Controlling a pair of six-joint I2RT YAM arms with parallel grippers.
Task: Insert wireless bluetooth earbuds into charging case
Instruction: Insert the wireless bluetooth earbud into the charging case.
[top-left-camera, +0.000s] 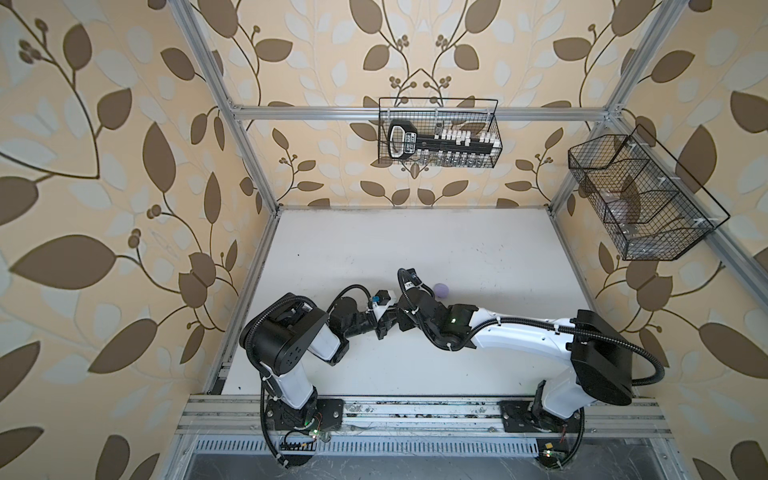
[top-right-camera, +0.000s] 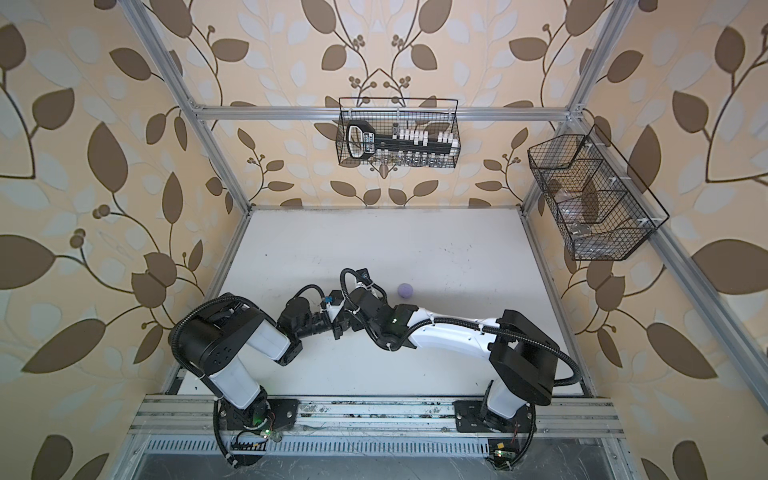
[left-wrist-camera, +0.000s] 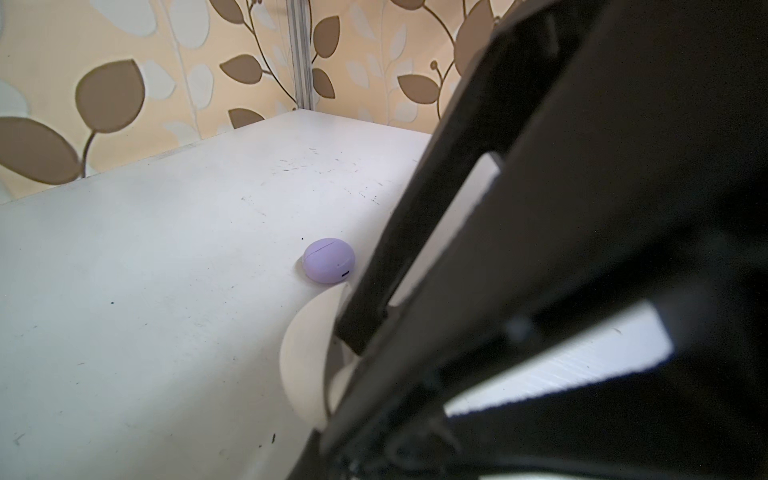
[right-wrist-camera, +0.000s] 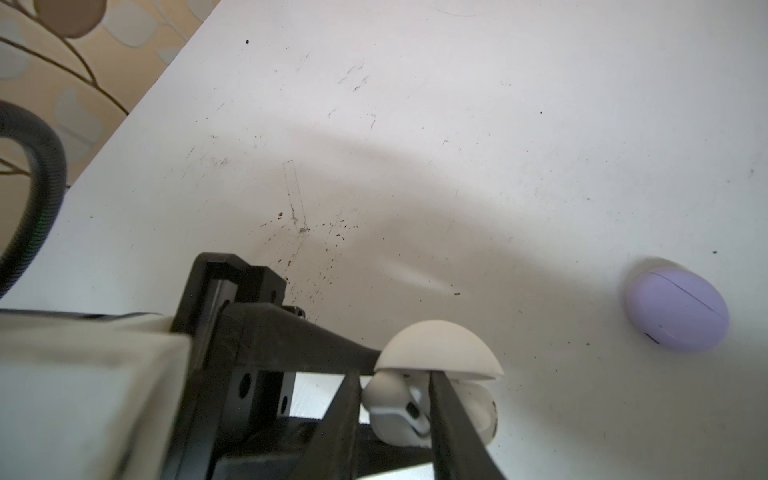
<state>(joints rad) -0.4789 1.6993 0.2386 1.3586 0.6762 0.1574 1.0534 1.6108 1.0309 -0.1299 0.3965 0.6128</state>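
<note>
A white charging case (right-wrist-camera: 436, 347) is held above the table with its domed lid (left-wrist-camera: 305, 353) swung open. My left gripper (right-wrist-camera: 376, 363) reaches in from the side and is shut on it. A white earbud (right-wrist-camera: 390, 395) sits in the case's base. My right gripper (right-wrist-camera: 395, 415) stands over it with one dark finger (right-wrist-camera: 343, 415) on each side of the earbud. A thin sliver of light shows between that finger and the bud. A closed lavender case (top-left-camera: 441, 289) (top-right-camera: 406, 289) (left-wrist-camera: 328, 260) (right-wrist-camera: 677, 311) lies on the white table just beyond the right wrist. No other earbuds show.
Both arms meet over the table's (top-left-camera: 415, 241) middle, the left arm (top-left-camera: 291, 332) from the front left and the right arm (top-left-camera: 519, 332) from the front right. A wire basket (top-left-camera: 438, 133) hangs on the back rail and another (top-left-camera: 640, 199) on the right rail.
</note>
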